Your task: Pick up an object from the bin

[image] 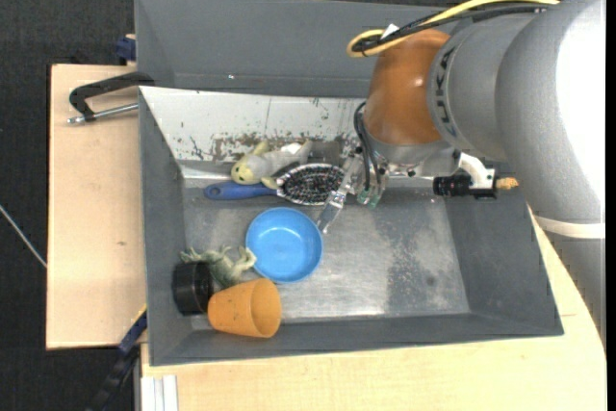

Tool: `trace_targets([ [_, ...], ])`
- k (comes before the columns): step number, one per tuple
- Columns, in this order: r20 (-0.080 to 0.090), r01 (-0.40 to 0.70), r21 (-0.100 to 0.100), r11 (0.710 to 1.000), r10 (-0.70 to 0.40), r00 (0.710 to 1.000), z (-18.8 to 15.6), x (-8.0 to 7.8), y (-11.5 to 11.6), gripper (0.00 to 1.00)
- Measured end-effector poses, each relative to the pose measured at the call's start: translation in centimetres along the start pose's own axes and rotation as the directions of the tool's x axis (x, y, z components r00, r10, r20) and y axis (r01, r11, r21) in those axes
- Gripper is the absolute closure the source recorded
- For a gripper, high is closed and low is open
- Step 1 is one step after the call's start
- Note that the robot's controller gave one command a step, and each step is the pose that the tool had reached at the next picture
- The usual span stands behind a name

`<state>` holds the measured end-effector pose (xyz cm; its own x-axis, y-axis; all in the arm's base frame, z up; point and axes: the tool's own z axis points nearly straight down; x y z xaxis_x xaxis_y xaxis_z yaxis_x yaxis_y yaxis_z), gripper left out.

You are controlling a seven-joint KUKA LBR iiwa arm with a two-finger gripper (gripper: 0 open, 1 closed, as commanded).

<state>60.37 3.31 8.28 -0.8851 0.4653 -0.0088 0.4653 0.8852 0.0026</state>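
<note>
My gripper (348, 186) sits beside the black-headed brush (310, 183) at the back of the bin (423, 269); I cannot tell whether it is open or closed. A blue bowl (284, 247) lies nearby.

Hairbrush (310, 184) with an oval black bristled head and a blue handle, lying flat on the floor of the bin (414, 274) close to the back wall, about mid-bin. Handle points to the view's left, head to the right, just beside the end effector (346, 195). The head is near the rim of a blue bowl (284, 245); contact can't be told.
</note>
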Motion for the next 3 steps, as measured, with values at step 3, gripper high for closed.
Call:
trace_targets([
  [3,-0.002,0.107,0.000,0.994,-0.107,0.994,-14.1,-1.4,-5.7,1.00],
])
